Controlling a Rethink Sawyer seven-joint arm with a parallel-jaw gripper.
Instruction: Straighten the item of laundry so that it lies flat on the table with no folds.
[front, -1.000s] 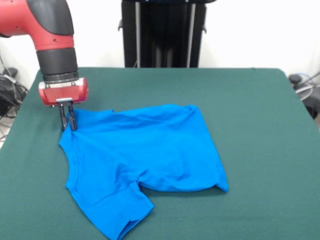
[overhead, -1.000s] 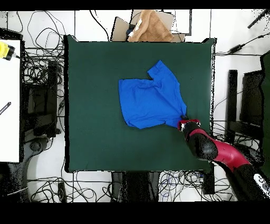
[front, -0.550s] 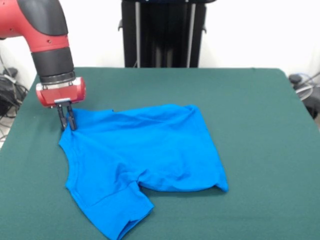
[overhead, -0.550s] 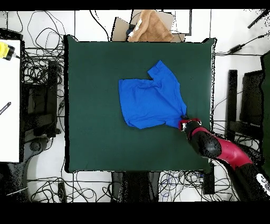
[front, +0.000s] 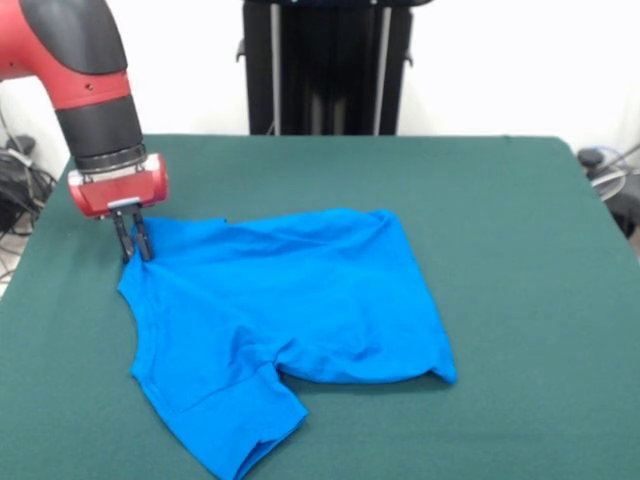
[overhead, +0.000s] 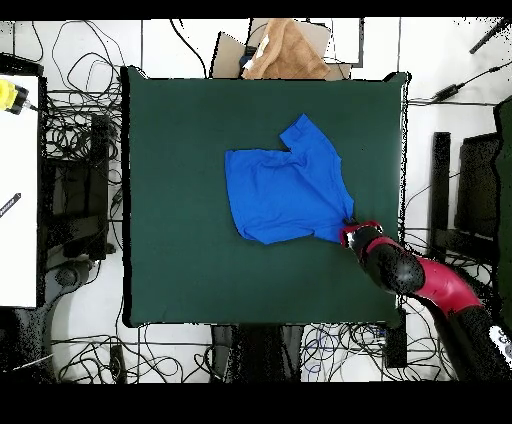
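Blue T-shirt (front: 285, 320) spread on green tabletop (front: 520, 230), plain side up, no lettering visible. One sleeve (front: 235, 425) angled toward tabletop's near edge in front view; creases across the body, hem corner (front: 440, 372) rolled under. Gripper (front: 133, 238) at shirt's corner nearest the red arm (front: 85, 80), fingers close together and clamped on the cloth edge, tips down at the tabletop. In overhead view, shirt (overhead: 285, 185) right of tabletop centre, gripper (overhead: 348, 228) at its lower right corner.
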